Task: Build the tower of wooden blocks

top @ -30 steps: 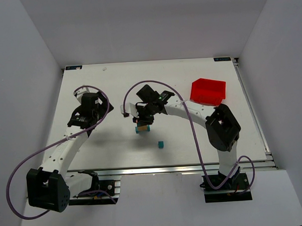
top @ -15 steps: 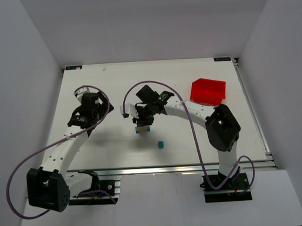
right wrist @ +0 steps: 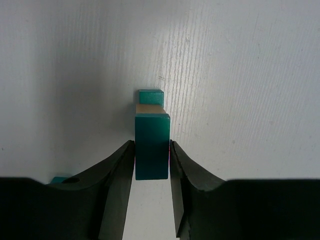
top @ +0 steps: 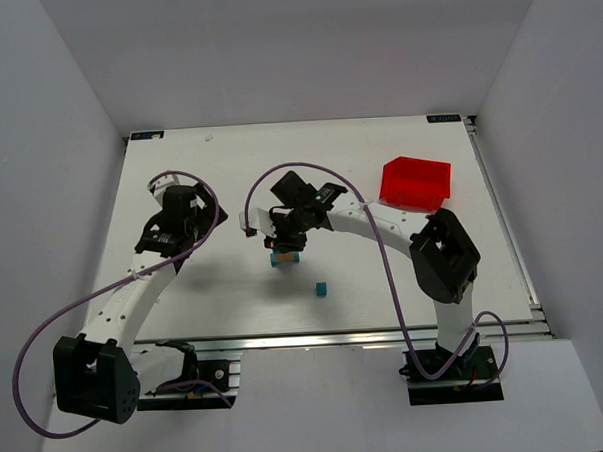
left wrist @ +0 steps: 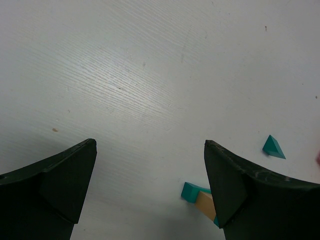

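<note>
The right gripper (right wrist: 151,152) is clamped on a teal block (right wrist: 151,142) directly over the wood block tower (top: 284,257) at mid-table (top: 404,282). A loose teal cube (top: 322,288) lies at the tower's 4 o'clock. The left gripper (left wrist: 149,150) hangs wide open and empty at the tower's 9 o'clock.

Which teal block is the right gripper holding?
The teal block above the tan block, pinched by the right gripper; the loose teal cube lies apart.

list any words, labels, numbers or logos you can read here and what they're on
None readable in any view.
teal block, tan block, red bin, table: no print shows.
green patch on the right wrist: too small to tell.
</note>
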Controlling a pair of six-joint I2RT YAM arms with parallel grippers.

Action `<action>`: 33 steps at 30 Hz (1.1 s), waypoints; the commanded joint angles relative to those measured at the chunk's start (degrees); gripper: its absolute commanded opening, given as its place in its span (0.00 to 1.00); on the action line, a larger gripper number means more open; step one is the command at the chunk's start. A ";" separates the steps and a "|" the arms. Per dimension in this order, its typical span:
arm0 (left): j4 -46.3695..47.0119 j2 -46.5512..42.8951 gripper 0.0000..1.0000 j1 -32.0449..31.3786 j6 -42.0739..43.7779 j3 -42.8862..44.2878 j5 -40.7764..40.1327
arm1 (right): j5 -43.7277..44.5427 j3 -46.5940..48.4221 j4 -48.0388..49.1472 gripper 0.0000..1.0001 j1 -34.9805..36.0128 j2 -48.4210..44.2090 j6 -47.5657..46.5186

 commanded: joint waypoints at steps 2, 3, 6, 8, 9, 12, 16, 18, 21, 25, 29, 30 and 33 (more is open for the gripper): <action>1.03 -0.26 0.98 -0.19 0.42 -0.17 0.41 | 0.09 0.07 -0.36 0.43 0.35 -0.39 -0.41; 1.03 -0.17 0.98 -0.19 0.42 -0.17 0.41 | 0.01 0.07 -0.36 0.44 0.26 -0.39 -0.41; 0.94 -0.35 0.98 -0.19 0.33 -0.17 0.32 | 0.09 0.07 -0.28 0.48 0.35 -0.30 -0.41; 0.94 -0.35 0.98 -0.19 0.33 -0.26 0.41 | 0.09 0.16 -0.19 0.50 0.35 -0.30 -0.32; 0.94 -0.35 0.98 -0.19 0.33 -0.26 0.41 | 0.18 0.16 -0.10 0.50 0.35 -0.30 -0.23; 1.03 -0.43 0.98 -0.19 0.33 -0.35 0.41 | 0.09 0.68 -0.36 0.55 0.44 -0.39 -0.05; 0.94 -0.52 0.98 -0.19 0.42 -0.26 0.41 | -0.78 2.00 -1.68 0.89 0.35 -0.83 -0.49; 0.77 -0.78 0.98 -0.19 0.42 0.00 0.41 | -1.22 3.05 -2.82 0.89 0.44 -1.62 -0.58; -0.81 -1.22 0.98 -0.10 -0.02 1.58 0.32 | -1.58 4.89 -5.18 0.89 0.35 -3.46 -1.80; -4.41 -2.10 0.98 -0.37 -1.07 3.87 0.59 | 1.21 5.70 -3.10 0.89 0.26 -7.59 1.07; -6.53 -5.96 0.98 -0.19 -3.53 3.52 0.24 | 12.81 5.26 5.24 0.89 0.00 -12.86 14.15; -6.70 -6.41 0.98 -0.19 -3.80 3.08 0.15 | 15.62 4.56 7.44 0.89 -0.44 -13.91 18.19; -7.49 -7.64 0.98 -0.19 -4.24 2.99 1.20 | 25.74 -1.32 11.86 0.89 -0.88 -19.01 34.18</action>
